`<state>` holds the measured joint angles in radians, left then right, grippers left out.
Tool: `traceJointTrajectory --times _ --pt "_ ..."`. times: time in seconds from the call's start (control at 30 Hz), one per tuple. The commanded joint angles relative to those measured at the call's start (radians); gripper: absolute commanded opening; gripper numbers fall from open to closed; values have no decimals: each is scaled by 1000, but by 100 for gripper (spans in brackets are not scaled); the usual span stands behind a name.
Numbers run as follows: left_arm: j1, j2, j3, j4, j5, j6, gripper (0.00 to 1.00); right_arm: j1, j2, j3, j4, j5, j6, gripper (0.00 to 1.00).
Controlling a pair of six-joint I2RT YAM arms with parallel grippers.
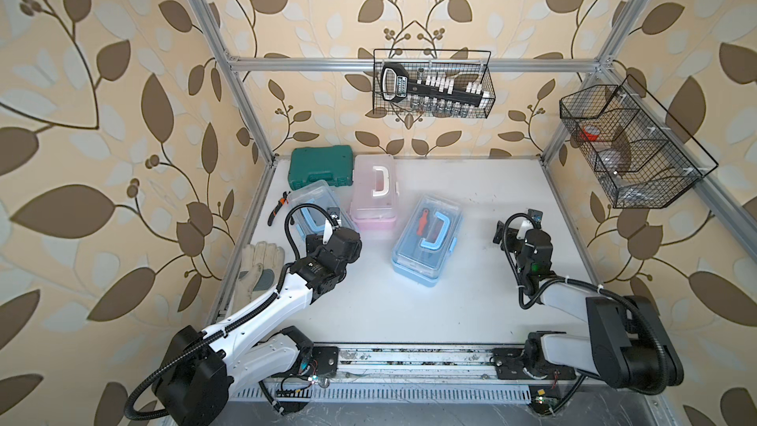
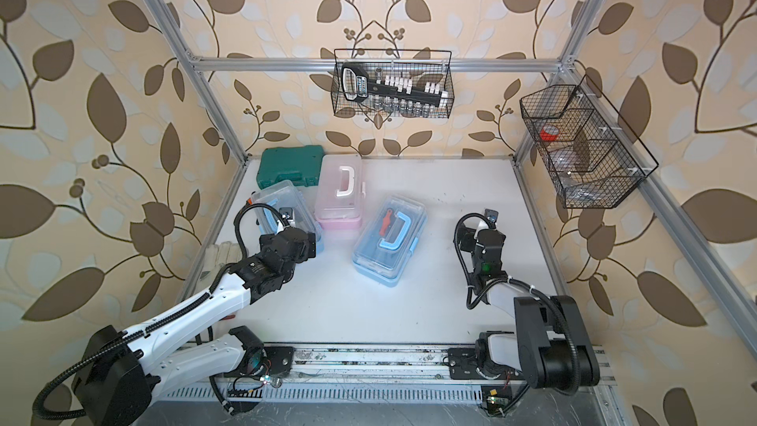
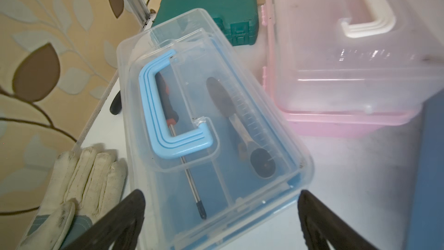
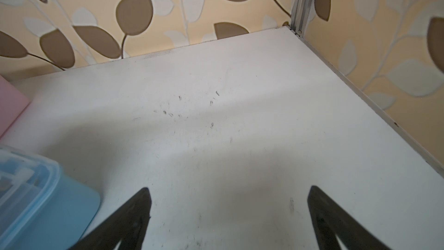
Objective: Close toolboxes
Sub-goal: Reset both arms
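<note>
Inspection count: you have three toolboxes on the counter [image 1: 471, 301]: central blue toolbox [image 1: 426, 239], left blue toolbox [image 1: 313, 194], pink toolbox [image 1: 372, 194]. One green case [image 1: 321, 165], one glove [image 1: 260, 264], one pliers [image 1: 277, 210]. Two wire baskets: rear basket [image 1: 393, 110], side basket [image 1: 651, 194].

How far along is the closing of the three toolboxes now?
Done, it seems: lids lie down on the pink toolbox and the centre blue toolbox. In hand: the open left gripper hovers at the left blue toolbox, lid down too. The right gripper is open over bare table. Left: perhaps latches; I cannot see them snapped.
</note>
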<state>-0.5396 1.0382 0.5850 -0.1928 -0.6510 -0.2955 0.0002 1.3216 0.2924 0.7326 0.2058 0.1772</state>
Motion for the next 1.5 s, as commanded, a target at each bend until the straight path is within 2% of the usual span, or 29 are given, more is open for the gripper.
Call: traceJointTrajectory --times 0.0,0.17,0.27,0.33,0.37,0.47,0.73,0.9,1.0,1.03,1.1,1.47 --pt "70 16 -42 177 6 62 99 -7 26 -12 176 -34 -69 98" --pt "173 3 -114 356 139 179 99 -58 127 -42 336 -106 -60 98" --pt "228 10 -163 458 208 220 99 -56 134 -40 331 -126 -68 98" --pt "261 29 -195 531 236 232 99 -54 164 -65 406 -152 -81 98" --pt "286 46 -207 561 261 235 99 -40 183 -76 454 -152 -100 99" --pt "356 122 -224 644 348 235 99 -29 174 -69 420 -135 -108 99" --pt "455 255 -237 837 467 284 99 -29 172 -65 412 -135 -107 99" --pt "534 426 -284 1076 559 251 99 -29 172 -66 413 -135 -107 99" --pt "535 436 -246 999 585 265 99 -28 172 -65 413 -135 -107 99" --pt "535 448 -249 1023 552 255 99 -28 172 -65 412 -135 -107 99" --pt "534 449 -218 952 491 225 99 -29 172 -65 412 -135 -107 99" --pt "531 448 -221 960 490 226 99 -20 179 -58 405 -154 -124 99"
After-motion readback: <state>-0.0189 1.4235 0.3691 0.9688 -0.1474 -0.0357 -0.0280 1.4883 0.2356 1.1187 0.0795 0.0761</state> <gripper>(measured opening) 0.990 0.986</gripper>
